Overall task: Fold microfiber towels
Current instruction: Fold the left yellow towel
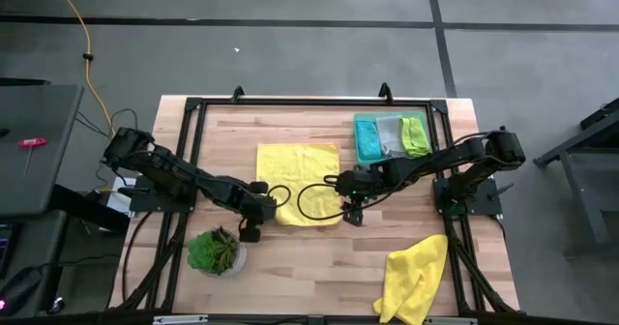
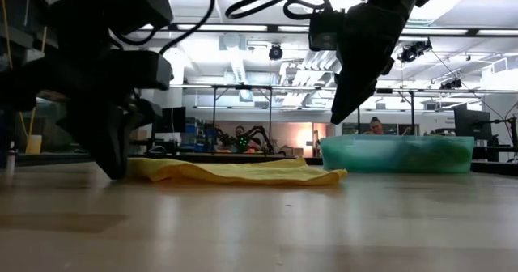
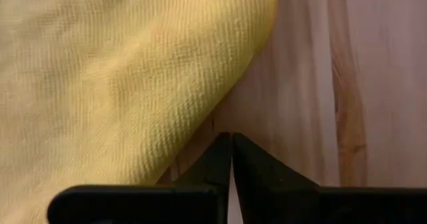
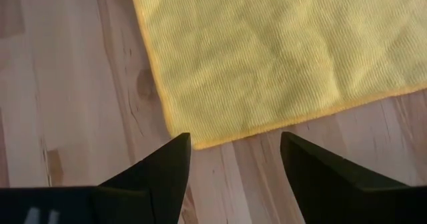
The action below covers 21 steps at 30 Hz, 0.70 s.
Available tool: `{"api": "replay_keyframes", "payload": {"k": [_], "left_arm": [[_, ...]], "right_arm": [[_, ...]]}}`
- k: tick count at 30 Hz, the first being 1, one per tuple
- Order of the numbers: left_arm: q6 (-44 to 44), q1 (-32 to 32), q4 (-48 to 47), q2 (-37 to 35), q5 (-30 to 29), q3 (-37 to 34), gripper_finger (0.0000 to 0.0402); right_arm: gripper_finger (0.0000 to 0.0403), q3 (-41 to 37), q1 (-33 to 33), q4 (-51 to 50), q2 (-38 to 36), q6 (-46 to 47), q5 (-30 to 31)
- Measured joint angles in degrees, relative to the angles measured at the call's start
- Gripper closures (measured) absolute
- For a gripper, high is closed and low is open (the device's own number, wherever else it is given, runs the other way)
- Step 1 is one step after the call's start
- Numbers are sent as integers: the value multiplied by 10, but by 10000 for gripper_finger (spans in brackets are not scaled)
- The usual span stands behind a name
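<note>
Here the left gripper [image 3: 231, 151] has its jaws pressed together at the near-left corner of the flat towel [image 1: 299, 182]. In the left wrist view the tips meet beside the cloth's edge, over bare wood, and whether any fabric is caught between them cannot be told. The low view shows this gripper down at the tabletop, against the towel's edge, which fits an attempt to nip the corner.

The right gripper [image 4: 233, 161] holds its jaws spread, hanging just above the near-right corner of the same towel with nothing between them. This reads as a stance for taking the matching corner, so that both near corners can be lifted and carried over to the far edge.

The flat towel lies spread square at mid-table [image 1: 319, 252], clear of other things, which leaves room for a fold. A second yellow towel [image 1: 416, 279] lies crumpled at the near right edge, apparently waiting its turn. Teal, pale and lime cloths sit packed in the bin [image 1: 360, 122] at the far right, well apart from the work. A potted plant [image 1: 215, 251] stands near the left arm.

The fold itself is not yet begun.
</note>
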Motion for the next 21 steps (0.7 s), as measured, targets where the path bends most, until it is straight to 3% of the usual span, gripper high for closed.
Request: {"api": "replay_keyframes", "payload": {"k": [2, 6, 13, 17, 21], "left_arm": [[0, 0, 1, 0, -19, -1, 392], [11, -1, 5, 0, -112, 1, 399], [93, 2, 12, -2, -214, 31, 401], [157, 20, 79, -2, -262, 37, 401], [217, 47, 153, -3, -272, 37, 401]], "right_arm": [[178, 0, 0, 2, 0, 0, 1], [178, 0, 0, 10, 0, 8, 4], [178, 0, 0, 33, 0, 15, 17], [178, 0, 0, 38, 0, 15, 33], [178, 0, 0, 42, 0, 15, 53]]}}
